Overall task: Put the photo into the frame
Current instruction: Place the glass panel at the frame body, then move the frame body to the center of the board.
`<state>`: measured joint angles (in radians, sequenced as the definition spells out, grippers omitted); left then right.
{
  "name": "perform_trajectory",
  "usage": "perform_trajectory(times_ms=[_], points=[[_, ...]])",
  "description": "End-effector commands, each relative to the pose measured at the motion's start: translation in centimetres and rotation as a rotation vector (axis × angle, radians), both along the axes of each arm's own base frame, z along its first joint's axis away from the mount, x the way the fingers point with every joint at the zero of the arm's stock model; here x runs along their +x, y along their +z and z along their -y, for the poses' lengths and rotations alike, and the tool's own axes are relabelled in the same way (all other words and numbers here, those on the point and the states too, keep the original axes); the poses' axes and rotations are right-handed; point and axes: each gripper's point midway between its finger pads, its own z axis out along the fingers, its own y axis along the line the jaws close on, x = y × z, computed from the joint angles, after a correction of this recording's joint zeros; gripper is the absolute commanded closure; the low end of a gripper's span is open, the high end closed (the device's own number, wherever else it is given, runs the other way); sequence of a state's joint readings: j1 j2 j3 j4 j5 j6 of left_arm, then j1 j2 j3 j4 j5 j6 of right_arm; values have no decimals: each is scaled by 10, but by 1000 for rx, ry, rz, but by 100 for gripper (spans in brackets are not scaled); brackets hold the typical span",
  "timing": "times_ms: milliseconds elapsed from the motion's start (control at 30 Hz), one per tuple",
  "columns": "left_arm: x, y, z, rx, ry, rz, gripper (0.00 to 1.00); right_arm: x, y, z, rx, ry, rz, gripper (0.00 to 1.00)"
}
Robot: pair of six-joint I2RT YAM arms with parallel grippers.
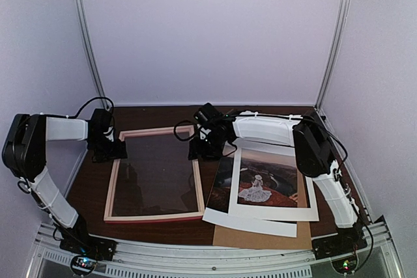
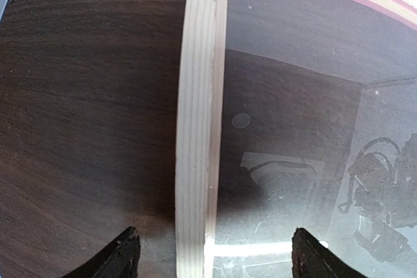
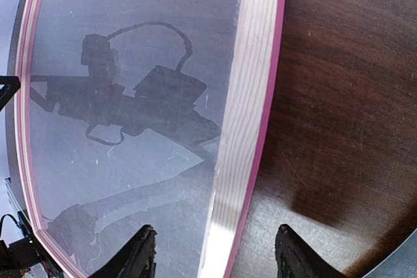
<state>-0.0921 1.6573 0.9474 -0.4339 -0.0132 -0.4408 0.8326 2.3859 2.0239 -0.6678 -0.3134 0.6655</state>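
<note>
Big dark table (image 1: 91, 187) first, and flat on it lies the frame (image 1: 155, 174), spanning the gap between the two end effectors. To the near right of the right end effector there's a stack: brown backing board (image 1: 260, 239) at the bottom, the photo over it, and the white mat lying on top, well apart from the left end effector.

The left end effector (image 1: 107, 150) hangs over the frame's far left corner, released. In its wrist view the fingers (image 2: 124, 255) stand wide on either side of the pale rail, gripping nothing. The right end effector (image 1: 207, 144) is at the far right corner, also spread across its rail with gaps on both sides, so it's empty too.

My read: the frame looks set in place and the photo isn't in it yet. Next up is closing the grippers on the frame's rails; fetching the print later calls for lifting a thin sheet by an edge without dragging the mat above.

The right arm covers part of the photo's right side. Only fingertips show in the wrist views. Reflections cloud the glazing, and I can't tell whether the tips touch the table.
</note>
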Motion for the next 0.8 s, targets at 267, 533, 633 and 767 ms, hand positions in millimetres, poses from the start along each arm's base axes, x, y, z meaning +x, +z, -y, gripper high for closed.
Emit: perform_trajectory(times_ms=[267,533,633,767], points=[[5,1,0,-18,16,23,26,15,-12,3,-57,-9,41,45],[7,0,-1,-12,16,21,26,10,-12,4,-45,-7,35,65],[8,-1,-1,-12,17,18,26,7,-15,5,-48,-5,29,68],[8,1,-1,-10,17,21,26,4,-19,7,-52,-3,19,74]])
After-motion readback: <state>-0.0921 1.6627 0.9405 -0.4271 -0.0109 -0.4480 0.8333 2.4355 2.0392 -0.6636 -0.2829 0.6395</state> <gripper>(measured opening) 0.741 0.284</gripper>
